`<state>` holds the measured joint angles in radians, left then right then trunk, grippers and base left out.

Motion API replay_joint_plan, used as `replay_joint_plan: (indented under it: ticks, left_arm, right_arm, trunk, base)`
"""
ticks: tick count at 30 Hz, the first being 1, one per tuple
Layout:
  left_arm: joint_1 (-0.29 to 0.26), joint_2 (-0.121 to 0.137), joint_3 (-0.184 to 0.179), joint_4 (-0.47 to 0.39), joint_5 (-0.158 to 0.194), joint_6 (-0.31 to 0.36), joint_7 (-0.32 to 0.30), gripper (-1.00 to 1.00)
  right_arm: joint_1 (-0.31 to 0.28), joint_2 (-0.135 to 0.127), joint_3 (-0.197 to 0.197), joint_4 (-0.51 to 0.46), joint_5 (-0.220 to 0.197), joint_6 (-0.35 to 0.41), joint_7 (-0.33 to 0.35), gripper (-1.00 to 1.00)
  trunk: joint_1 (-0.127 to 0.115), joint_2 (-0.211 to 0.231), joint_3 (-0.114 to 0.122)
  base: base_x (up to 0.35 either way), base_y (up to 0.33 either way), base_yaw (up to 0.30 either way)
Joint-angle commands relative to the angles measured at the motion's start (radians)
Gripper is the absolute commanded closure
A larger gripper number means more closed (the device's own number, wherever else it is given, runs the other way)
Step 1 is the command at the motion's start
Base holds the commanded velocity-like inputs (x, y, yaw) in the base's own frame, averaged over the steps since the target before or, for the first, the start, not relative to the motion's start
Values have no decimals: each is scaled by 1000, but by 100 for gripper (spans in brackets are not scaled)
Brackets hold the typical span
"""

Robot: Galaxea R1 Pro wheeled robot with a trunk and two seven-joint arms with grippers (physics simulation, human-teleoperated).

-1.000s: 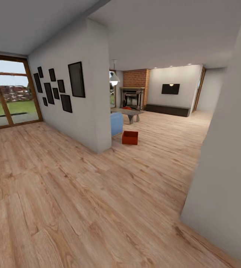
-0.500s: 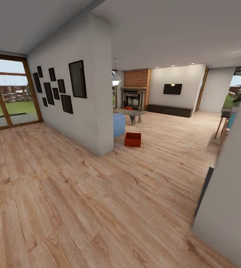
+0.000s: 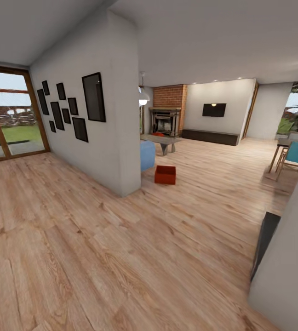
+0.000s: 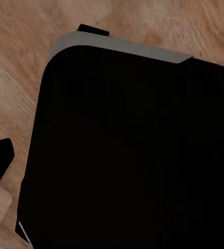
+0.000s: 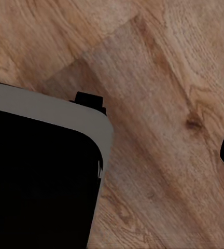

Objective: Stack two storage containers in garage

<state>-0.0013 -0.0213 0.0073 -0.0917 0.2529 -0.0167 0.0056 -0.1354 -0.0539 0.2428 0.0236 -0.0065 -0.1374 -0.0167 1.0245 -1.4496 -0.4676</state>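
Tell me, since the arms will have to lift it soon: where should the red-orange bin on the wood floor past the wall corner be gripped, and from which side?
Probably by its rim, from above. The storage container sits upright on the wood floor with its open top up, so its thin straight walls offer an edge to pinch. The near long wall faces the robot, with the blue sofa close on its left.

Open wood plank floor (image 3: 121,248) ahead, unobstructed up to storage container (image 3: 165,174). Obstacles: partition wall (image 3: 117,115) left of passage, blue sofa (image 3: 146,155) at its end; grey wall corner (image 3: 287,257) close on right.
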Motion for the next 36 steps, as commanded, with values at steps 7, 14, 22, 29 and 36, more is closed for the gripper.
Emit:
replay_joint_plan:
  ticks: [7, 14, 22, 29, 36]
  left_arm:
    - [0, -1, 0, 0, 5, -1, 0, -100]
    - [0, -2, -1, 0, 5, -2, 0, -100]
    - [0, -2, -1, 0, 5, -2, 1, -100]
    - [0, -2, -1, 0, 5, -2, 1, -100]
    - [0, -1, 0, 0, 5, -5, 1, -100]
  right_arm:
    - [-1, 0, 2, 3, 0, -5, -2, -100]
    - [-1, 0, 1, 2, 4, -5, -2, -100]
    - [-1, 1, 4, 1, 6, 0, -2, -100]
    - [-1, 0, 4, 1, 7, -4, -2, -100]
    - [-1, 0, 6, 1, 6, -6, -2, -100]
  trunk:
    - [1, 0, -1]
    - [1, 0, -1]
    - [1, 0, -1]
    - [1, 0, -1]
    - [1, 0, -1]
  base:
    - [323, 0, -244]
    - [323, 0, -257]
    - [323, 0, -27]
    - [323, 0, 0]
    - [323, 0, 0]
